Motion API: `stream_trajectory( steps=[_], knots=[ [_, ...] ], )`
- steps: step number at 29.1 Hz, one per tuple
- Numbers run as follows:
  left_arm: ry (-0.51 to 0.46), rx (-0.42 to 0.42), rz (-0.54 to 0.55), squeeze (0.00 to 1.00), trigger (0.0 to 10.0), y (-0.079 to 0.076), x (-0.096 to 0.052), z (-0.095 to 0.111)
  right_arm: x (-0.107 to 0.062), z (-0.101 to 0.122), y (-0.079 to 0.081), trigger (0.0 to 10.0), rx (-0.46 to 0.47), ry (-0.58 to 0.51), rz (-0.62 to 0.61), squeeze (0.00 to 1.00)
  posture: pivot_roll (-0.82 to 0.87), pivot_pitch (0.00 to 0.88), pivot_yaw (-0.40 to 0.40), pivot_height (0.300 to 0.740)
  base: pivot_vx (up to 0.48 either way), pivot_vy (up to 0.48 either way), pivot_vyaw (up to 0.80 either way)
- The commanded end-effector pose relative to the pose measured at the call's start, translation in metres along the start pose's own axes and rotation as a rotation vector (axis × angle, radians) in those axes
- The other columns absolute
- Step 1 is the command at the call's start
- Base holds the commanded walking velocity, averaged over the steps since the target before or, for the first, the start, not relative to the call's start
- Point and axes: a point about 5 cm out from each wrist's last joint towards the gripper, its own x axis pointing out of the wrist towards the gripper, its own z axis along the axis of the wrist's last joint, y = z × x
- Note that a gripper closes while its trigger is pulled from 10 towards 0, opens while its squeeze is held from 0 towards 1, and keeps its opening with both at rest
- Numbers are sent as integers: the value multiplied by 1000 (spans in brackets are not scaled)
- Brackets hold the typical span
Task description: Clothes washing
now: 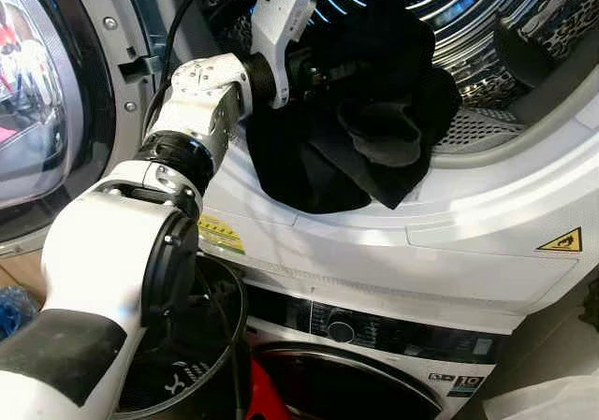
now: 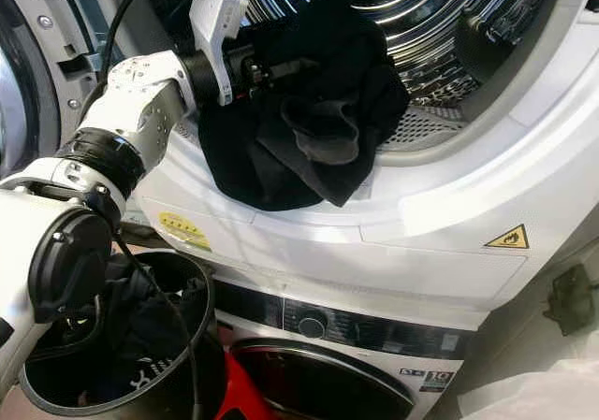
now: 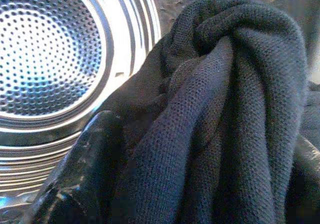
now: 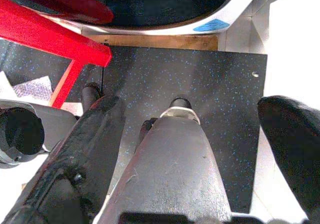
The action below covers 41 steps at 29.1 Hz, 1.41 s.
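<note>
Here the left hand [image 2: 281, 69] is open around a bundle of black clothes [image 1: 374, 111] at the mouth of the upper machine's drum [image 1: 487, 27] — the cloth spills over the white door rim [image 1: 412, 219], half in, half out. The right hand [image 4: 190, 149] hangs idle over the dark floor [image 4: 200, 74], fingers apart. The risk, as I judge it, is the drooping hem: back away too early and the bundle may slide off the rim toward the black basket [image 2: 140, 345] below — or snag in the door seal.
</note>
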Motion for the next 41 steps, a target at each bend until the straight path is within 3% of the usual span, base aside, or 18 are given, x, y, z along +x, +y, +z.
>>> stream_trajectory(
  steps=[1,13,19,20,21,23,25,32,33,34,36,37,41],
  knots=[
    [10,27,20,1000,10000,3,0,4,-1,-6,3,10000,3,20,4,0,-35,62,87,740,0,0,0],
    [50,39,17,1000,10000,5,-7,-6,1,2,0,10000,-9,6,2,0,-36,70,90,740,0,0,0],
    [149,66,24,1000,10000,4,-12,-22,1,2,8,10000,-5,8,14,0,-28,36,100,740,0,0,0],
    [183,113,-46,1000,10000,0,-11,-24,1,1,9,10000,-4,8,16,0,-31,32,105,740,0,0,0],
    [172,146,-134,1000,10000,-5,-10,-21,1,2,9,10000,3,6,14,0,-36,20,110,740,0,0,0],
    [139,163,-200,1000,10000,-9,-8,-14,1,2,9,10000,10,5,12,0,-28,14,108,740,0,0,0],
    [90,230,-225,1000,10000,-9,-7,-3,1,0,10,10000,7,9,14,0,-12,5,108,740,0,0,0],
    [-25,270,-272,1000,10000,-4,-19,14,0,-3,14,10000,4,20,25,0,-8,0,111,740,0,0,0],
    [-52,294,-289,635,10000,-5,-23,18,0,-3,16,10000,2,20,31,0,0,0,111,740,0,0,0],
    [-54,351,-267,0,10000,-6,-25,19,0,-3,17,10000,2,22,32,0,9,0,114,740,0,0,0],
    [-41,375,-254,0,10000,-7,-26,19,0,-3,17,10000,1,23,33,0,10,0,114,740,0,0,0],
    [-18,428,-288,0,10000,-12,-30,18,0,-2,18,10000,0,22,37,0,10,0,114,740,0,0,0],
    [-4,450,-354,0,10000,-22,-38,21,0,-1,19,10000,1,19,40,0,16,0,114,740,0,0,0]
  ],
)
